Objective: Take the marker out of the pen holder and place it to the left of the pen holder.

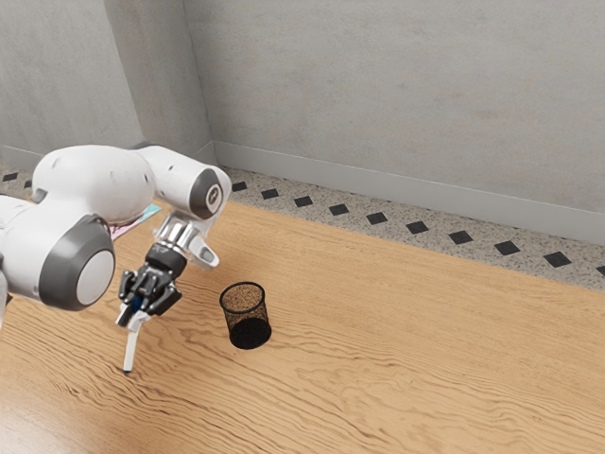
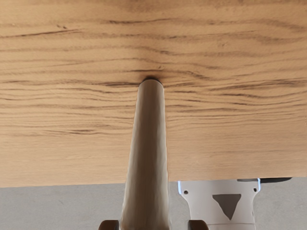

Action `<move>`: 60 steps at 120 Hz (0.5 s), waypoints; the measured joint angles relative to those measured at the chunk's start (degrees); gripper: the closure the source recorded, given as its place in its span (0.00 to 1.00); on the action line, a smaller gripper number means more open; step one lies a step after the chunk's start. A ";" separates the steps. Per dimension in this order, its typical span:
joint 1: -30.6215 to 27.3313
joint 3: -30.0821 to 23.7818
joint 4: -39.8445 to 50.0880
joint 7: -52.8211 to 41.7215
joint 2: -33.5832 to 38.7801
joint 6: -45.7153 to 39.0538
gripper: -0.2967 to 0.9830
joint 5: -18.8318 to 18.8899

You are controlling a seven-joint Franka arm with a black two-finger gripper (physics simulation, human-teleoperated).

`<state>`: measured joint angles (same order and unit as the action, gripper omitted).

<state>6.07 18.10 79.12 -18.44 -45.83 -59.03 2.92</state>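
From the exterior view, my robot arm [image 1: 97, 175] leans over the wooden surface [image 1: 397, 359], its black fingers [image 1: 168, 300] pointed down around the pale marker [image 1: 130, 348], while the black mesh pen holder [image 1: 248, 331] stands upright toward the exterior view's right, well apart from them. A pink and teal sheet [image 1: 142, 221] lies partly behind the arm. My wrist view adds what that angle cannot give: the marker's length from close up, a dark shadow at its far end, and a white plate marked with a dark triangle [image 2: 226, 205] beyond the surface's edge. The fingers [image 2: 109, 225] stand open, the marker between them, nearly against one and with a visible gap to the other, its lower end reaching down to the surface, slightly tilted and outside the pen holder
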 joint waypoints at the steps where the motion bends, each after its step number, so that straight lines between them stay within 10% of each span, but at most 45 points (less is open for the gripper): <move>1: 0.00 -0.05 -0.02 0.03 0.01 -0.04 0.67 -0.05; 24: -0.02 -2.75 -3.06 0.45 4.37 -2.02 0.42 -0.68; 46: -0.15 -7.87 15.76 1.41 40.13 -16.25 0.31 -1.19; 60: 0.09 -9.00 19.73 1.65 50.21 -24.07 0.28 -1.48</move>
<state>6.15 9.11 98.85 -16.79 4.38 -83.10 1.44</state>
